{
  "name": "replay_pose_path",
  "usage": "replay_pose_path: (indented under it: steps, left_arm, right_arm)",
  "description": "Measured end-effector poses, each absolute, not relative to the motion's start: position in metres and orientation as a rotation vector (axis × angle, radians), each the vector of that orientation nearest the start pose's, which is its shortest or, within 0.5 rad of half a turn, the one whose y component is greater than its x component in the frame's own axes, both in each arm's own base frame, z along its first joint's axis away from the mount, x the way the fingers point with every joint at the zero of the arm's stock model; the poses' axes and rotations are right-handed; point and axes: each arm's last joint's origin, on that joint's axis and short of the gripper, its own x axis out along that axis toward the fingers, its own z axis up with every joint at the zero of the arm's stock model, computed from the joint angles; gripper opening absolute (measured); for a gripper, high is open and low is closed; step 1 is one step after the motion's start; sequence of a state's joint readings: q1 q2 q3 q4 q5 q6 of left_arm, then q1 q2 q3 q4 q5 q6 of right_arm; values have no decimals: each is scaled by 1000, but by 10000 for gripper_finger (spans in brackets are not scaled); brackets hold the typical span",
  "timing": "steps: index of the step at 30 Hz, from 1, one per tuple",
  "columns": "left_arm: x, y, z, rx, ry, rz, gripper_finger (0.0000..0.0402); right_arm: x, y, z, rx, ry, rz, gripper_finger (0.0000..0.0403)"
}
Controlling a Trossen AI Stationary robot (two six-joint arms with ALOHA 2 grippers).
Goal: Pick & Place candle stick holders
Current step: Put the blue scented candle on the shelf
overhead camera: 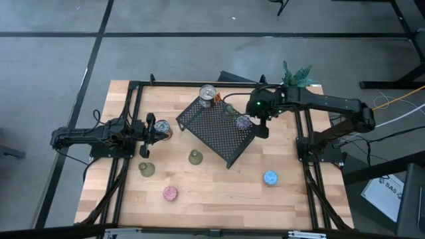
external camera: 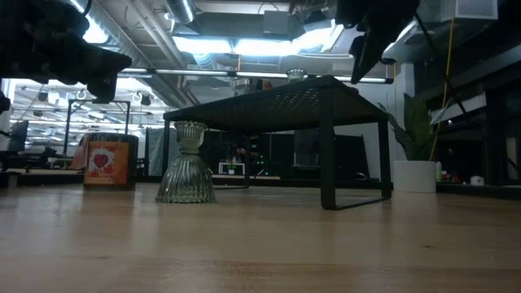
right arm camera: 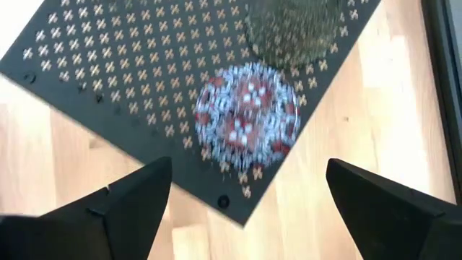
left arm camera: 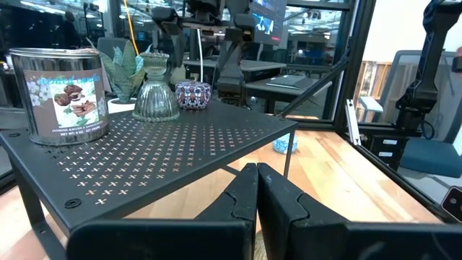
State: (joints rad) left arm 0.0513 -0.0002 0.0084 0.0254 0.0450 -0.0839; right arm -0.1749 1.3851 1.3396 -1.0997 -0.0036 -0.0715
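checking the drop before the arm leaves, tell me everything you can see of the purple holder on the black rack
The purple holder is a small, squat, round piece with a busy mosaic pattern of purple, red and white, glass-like in look. It sits upright on the perforated black rack, near the corner closest to the right arm, beside a clear ribbed glass holder. Only the rack touches it. The right tool hangs above it, wide open and clear of it.

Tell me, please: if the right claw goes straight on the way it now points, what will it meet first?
Most likely the purple candle stick holder on the black mesh rack. The open right claw points down at it from above, holder centred between the fingers. The height left is unclear.
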Motion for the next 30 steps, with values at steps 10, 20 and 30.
replay_pose_path:
  steps: [10,20,30]
  left_arm:
    - [97,4,169,-82,-34,5,1]
    - [97,4,169,-82,-34,5,1]
    - [97,4,169,-82,-34,5,1]
  right_arm:
    - [242,-43,324,51,1231,-107,372]
    - [226,-34,339,36,1170,-65,372]
    - [202,-9,337,-25,1129,26,372]
